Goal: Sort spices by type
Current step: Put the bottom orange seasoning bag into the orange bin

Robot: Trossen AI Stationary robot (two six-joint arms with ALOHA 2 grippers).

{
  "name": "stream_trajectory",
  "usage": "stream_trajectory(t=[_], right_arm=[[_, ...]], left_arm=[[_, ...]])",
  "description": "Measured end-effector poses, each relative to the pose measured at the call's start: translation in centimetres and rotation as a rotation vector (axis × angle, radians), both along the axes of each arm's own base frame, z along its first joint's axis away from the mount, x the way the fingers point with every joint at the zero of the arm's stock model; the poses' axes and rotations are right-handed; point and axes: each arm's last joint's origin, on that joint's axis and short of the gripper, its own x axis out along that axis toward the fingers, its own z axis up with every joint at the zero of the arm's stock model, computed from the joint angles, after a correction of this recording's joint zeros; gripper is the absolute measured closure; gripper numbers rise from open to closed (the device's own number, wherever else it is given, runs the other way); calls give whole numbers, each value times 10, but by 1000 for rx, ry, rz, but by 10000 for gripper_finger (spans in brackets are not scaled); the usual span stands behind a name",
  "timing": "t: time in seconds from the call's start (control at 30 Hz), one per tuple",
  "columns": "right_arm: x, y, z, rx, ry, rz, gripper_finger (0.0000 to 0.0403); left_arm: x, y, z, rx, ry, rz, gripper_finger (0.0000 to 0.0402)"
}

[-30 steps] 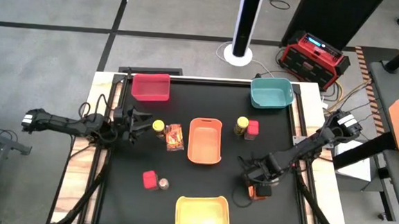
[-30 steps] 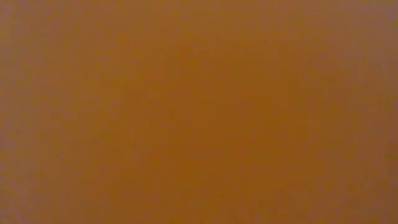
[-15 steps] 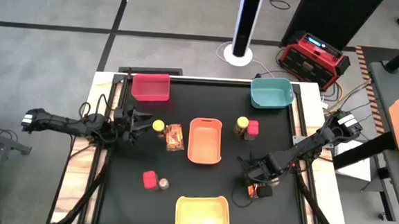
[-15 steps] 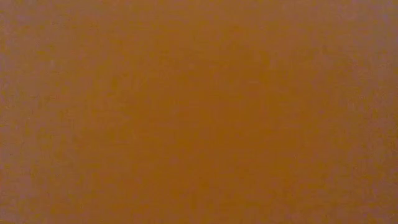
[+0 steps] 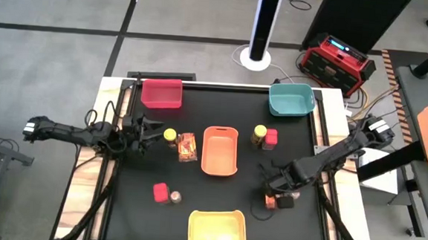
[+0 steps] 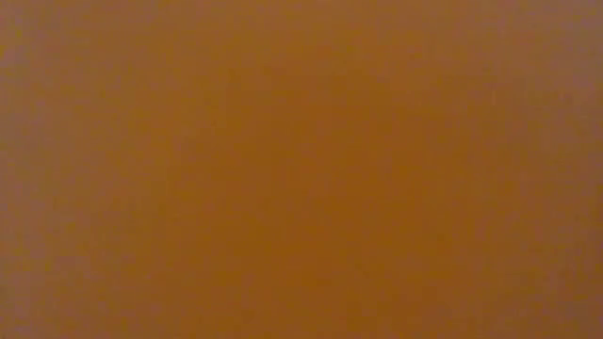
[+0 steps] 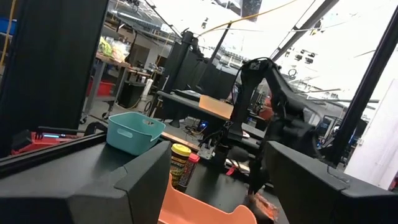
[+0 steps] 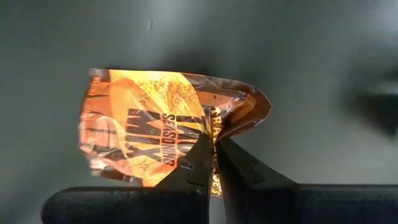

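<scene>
An orange-red printed packet [image 8: 155,124] sits in my right gripper [image 8: 216,152], which is shut on it near the table's right front [image 5: 272,196]. My left gripper [image 5: 152,131] stands open at the table's left, just left of a yellow-lidded jar [image 5: 170,135] and a second packet [image 5: 187,147] lying flat. Another yellow-lidded jar [image 5: 259,133] and a red-lidded jar stand right of the orange bin [image 5: 219,151]. A second red-lidded jar and a silver-lidded jar [image 5: 174,197] stand at the front left. My right gripper pinches the packet's edge [image 8: 211,134] between its two fingertips [image 8: 199,158], beside a curled corner [image 8: 255,102]. The packet spreads out beyond the fingers, creased near the hold. I cannot tell whether any of it still lies on the table.
A red bin [image 5: 161,93] stands at the far left, a teal bin [image 5: 290,99] at the far right, a yellow bin [image 5: 216,230] at the front middle. The low view [image 6: 301,169] is filled by a plain orange-brown surface.
My right arm has shifted slightly toward the far edge with the packet kept between its fingers; a little more of the packet shows beside the gripper in the high view.
</scene>
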Motion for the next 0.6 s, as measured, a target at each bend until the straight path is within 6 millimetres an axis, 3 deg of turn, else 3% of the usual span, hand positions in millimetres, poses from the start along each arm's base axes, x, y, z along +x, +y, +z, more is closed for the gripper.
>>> stream_trajectory(t=[0.27, 0.4, 0.6], right_arm=[[19, 3, 55, -183, -199, 49, 391], [30, 3, 80, -423, -354, 95, 391], [51, -3, 96, -792, -462, 134, 391]], left_arm=[[0, 0, 0, -4, 0, 0, 155], [0, 0, 0, -10, -2, -1, 155], [0, 0, 0, -11, -2, -1, 155]])
